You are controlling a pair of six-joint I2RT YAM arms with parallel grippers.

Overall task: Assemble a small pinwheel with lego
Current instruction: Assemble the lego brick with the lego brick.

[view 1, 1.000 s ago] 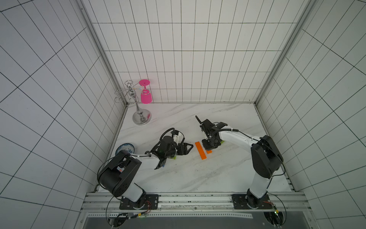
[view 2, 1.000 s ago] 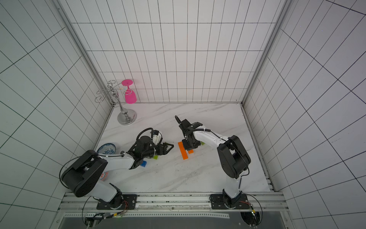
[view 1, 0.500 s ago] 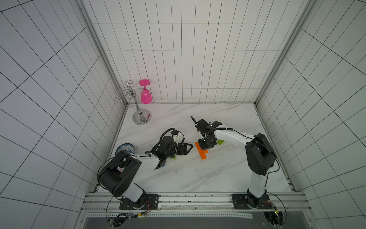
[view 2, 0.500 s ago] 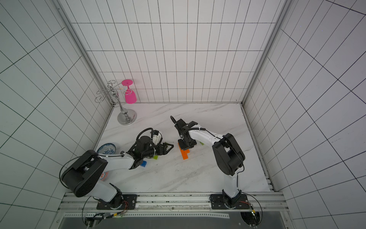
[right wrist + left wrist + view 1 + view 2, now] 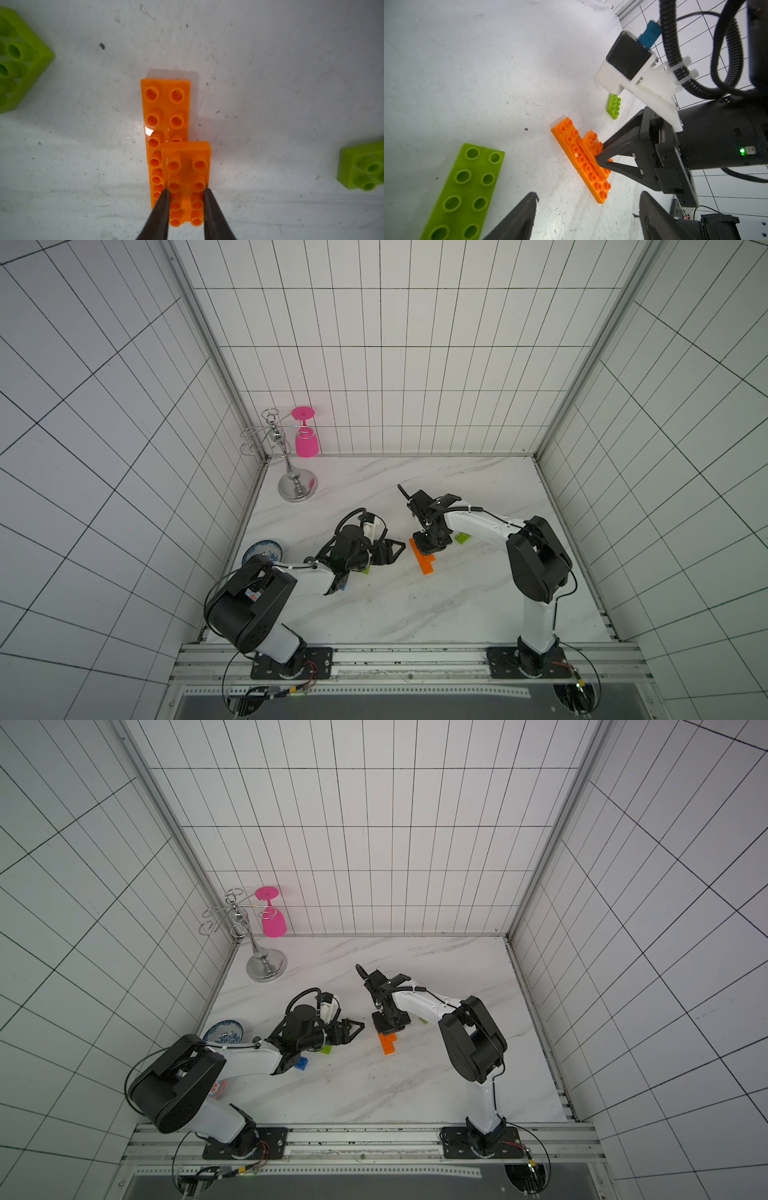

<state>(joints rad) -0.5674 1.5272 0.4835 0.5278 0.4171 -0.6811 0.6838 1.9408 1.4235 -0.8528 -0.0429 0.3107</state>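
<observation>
**Right hand grips the top orange brick; left hand open and empty**

Nearest the arm bases, the blue brick [image 5: 301,1063] lies on the table [image 5: 415,614], partly under the left forearm. A lime-green brick [image 5: 327,1050] sits just beside it, studs up. Just past them the left hand [image 5: 397,552] lies low and nearly level, its jaws spread wide with nothing between them. The left wrist view shows only bare table between its fingers [image 5: 521,220]. Off to the left, at the table's edge by the wall, sits a blue-patterned dish [image 5: 262,549].

Just beyond the left hand's tips is the orange stem [image 5: 426,564], the only bricks joined together. In the right wrist view the two lower orange bricks [image 5: 165,104] lie flat, end to end. The upper orange brick [image 5: 188,158] sits on top of them, shifted one stud row sideways and bridging their seam. The right hand [image 5: 186,194] points down at it, jaws drawn in narrow, with a fingertip [image 5: 163,201] pressed against each long side of that upper brick.

A little farther, under the right forearm, a second lime-green brick [image 5: 462,537] lies loose, near the stem but not touching it. In the far left corner stands a chrome rack [image 5: 297,485] with a pink glass [image 5: 306,443] hanging upside down from it.
</observation>
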